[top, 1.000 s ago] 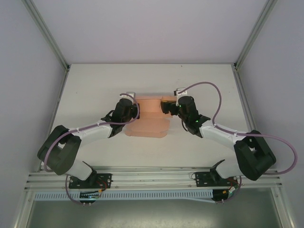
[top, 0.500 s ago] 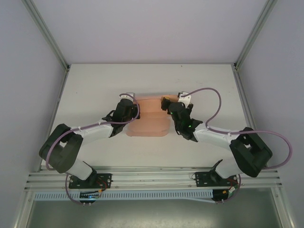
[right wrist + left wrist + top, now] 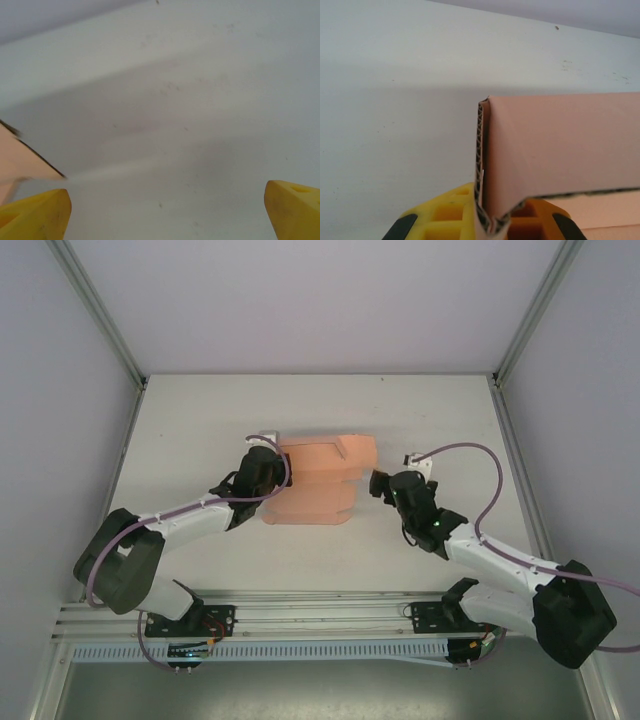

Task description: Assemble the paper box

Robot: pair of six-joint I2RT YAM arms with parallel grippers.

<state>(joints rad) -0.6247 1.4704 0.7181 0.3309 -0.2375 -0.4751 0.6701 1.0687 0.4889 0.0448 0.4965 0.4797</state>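
Observation:
The paper box (image 3: pixel 318 480) is a salmon-pink card sheet lying mid-table, its far part folded up into a raised wall. My left gripper (image 3: pixel 283 472) is shut on the wall's left end. In the left wrist view the corrugated edge of the paper box (image 3: pixel 555 155) stands pinched between the yellow fingers (image 3: pixel 445 215). My right gripper (image 3: pixel 374 483) is open, just right of the sheet and apart from it. In the right wrist view its yellow fingertips (image 3: pixel 35 215) sit wide apart over bare table, with a corner of the paper box (image 3: pixel 20 160) at the left edge.
The white table (image 3: pixel 450 420) is walled on three sides, with metal frame posts (image 3: pixel 100 315) at the back corners. A rail (image 3: pixel 320 615) runs along the near edge by the arm bases. Purple cables loop off both wrists.
My right gripper has pulled back from the box's raised right end, moving right and toward the near edge. The raised wall now shows uncovered. The left gripper has stayed in place.

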